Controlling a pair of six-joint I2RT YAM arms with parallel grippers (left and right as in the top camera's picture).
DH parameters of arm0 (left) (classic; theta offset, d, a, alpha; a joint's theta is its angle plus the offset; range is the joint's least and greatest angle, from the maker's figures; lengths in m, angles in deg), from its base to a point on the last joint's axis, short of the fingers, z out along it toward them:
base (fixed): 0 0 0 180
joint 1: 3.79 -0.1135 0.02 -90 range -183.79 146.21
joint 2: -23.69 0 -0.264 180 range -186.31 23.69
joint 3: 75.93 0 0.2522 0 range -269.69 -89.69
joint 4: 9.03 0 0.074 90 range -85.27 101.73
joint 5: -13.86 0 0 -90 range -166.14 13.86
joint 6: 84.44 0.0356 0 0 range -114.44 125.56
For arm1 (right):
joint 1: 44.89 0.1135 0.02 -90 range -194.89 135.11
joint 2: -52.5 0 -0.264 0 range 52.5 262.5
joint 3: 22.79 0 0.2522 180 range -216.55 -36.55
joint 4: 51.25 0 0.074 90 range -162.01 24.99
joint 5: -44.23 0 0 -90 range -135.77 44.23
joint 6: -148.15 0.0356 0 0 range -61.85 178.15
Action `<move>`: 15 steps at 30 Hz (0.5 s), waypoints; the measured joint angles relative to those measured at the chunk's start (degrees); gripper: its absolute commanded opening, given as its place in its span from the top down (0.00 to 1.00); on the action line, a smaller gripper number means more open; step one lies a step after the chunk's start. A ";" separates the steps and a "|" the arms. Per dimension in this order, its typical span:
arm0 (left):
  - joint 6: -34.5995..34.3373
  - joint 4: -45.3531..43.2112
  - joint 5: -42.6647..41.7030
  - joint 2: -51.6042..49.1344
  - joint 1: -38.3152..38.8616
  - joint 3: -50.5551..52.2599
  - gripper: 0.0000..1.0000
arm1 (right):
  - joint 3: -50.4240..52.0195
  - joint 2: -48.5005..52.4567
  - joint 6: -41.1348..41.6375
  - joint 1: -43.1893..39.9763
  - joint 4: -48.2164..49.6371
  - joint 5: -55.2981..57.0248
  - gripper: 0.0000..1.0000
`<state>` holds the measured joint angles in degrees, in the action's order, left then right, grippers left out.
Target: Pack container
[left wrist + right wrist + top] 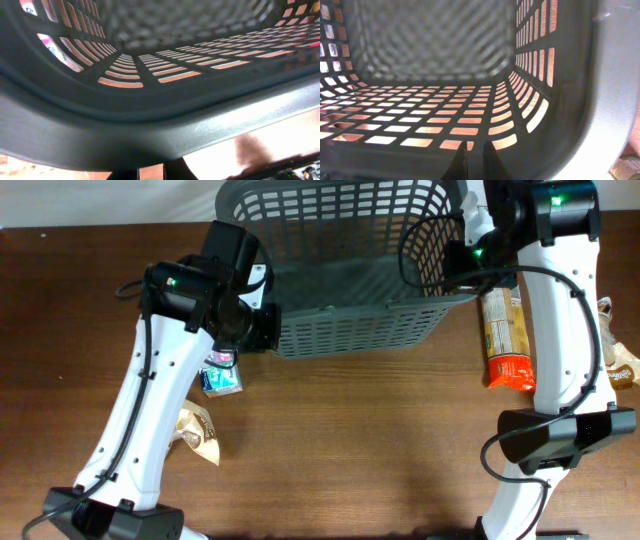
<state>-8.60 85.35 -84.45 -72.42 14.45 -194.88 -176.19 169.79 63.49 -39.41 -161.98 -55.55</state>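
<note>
Container: large dark grey plastic basket point(350, 330), rect., slotted lattice sides, thick rim. It sits top centre of the overhead view on the brown wooden table point(350, 460). Nothing seen inside, so packing prob. not yet begun.
Pose: outside of the near wall shows from above. Tipped or just cam angle, can't tell.
Left gripper point(268, 322): at the basket's lower-left corner, jaws closed. The rim fills its wrist view right above the fingertips. Whether the rim is pinched betw. them, can't tell.
Right gripper point(470, 252): at the basket's right rim, upper right of frame. Tips drawn together w/ only a sliver betw. them, and the basket's rim held. Its wrist cam looks across the lattice interior.
Why there: one arm at each end of the basket, likely to steady or square it before loading.
Goods, right: long orange-and-tan snack bag point(505, 340) just right of the basket, under the right arm. A tan packet point(622, 365) lies at the right edge, partly cut off.
Goods, left: small blue-white packet point(222, 377) below the basket's left corner. A crumpled brown packet point(200, 432) lies lower left.
Layout: all goods lie outside and flank the basket, so each is near one arm.
Next: a jaw pair has to open before any pick.
</note>
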 measured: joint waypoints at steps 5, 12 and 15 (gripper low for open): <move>0.00 -0.44 0.28 0.00 -0.07 0.00 0.98 | 0.00 0.00 -0.07 0.00 0.00 0.00 0.96; 0.00 -1.31 1.14 0.00 -0.98 0.00 0.98 | 0.00 0.00 -0.02 0.00 0.00 -0.20 0.96; 0.00 -1.36 1.31 0.00 -1.75 0.00 0.97 | 0.00 0.00 0.00 0.00 0.00 -0.20 0.96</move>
<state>-8.60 83.99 -83.14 -72.42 12.70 -194.88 -176.19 169.79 63.49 -39.41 -161.98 -55.75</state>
